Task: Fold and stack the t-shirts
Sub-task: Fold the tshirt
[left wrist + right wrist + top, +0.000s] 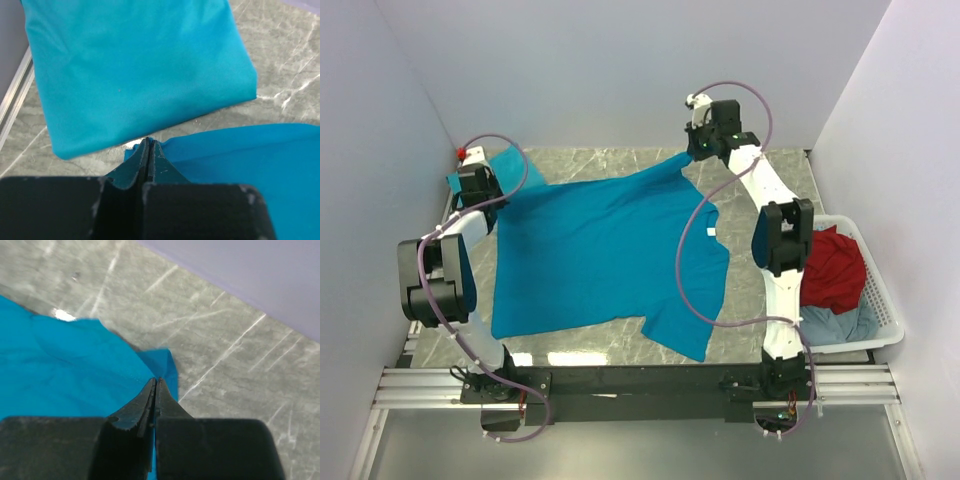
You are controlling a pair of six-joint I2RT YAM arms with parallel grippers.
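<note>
One bright teal-blue, short-sleeved cloth t-shirt (590, 250) lies spread across a grey, marble-patterned table (570, 347), shut in on three sides by plain pale lilac walls (620, 70). At the table's far left, the black left gripper (148, 147) has its jaws pressed fully together on an edge of the t-shirt. The black right gripper (155, 385), at the far edge nearer the middle, is likewise clamped tight on a corner of the same garment and holds it up off the surface in a point. Between them the cloth rests mostly flat, with one sleeve reaching towards the near edge. A second, folded t-shirt (135, 70) of the same teal-blue lies just beyond the left gripper, in the far left corner. A small white neck label (710, 232) shows on the spread t-shirt, though any writing on it is too small to read. At the right side sits a white slatted plastic basket (882, 300) holding a crumpled red cloth (835, 265) and a grey-blue cloth (840, 322).
</note>
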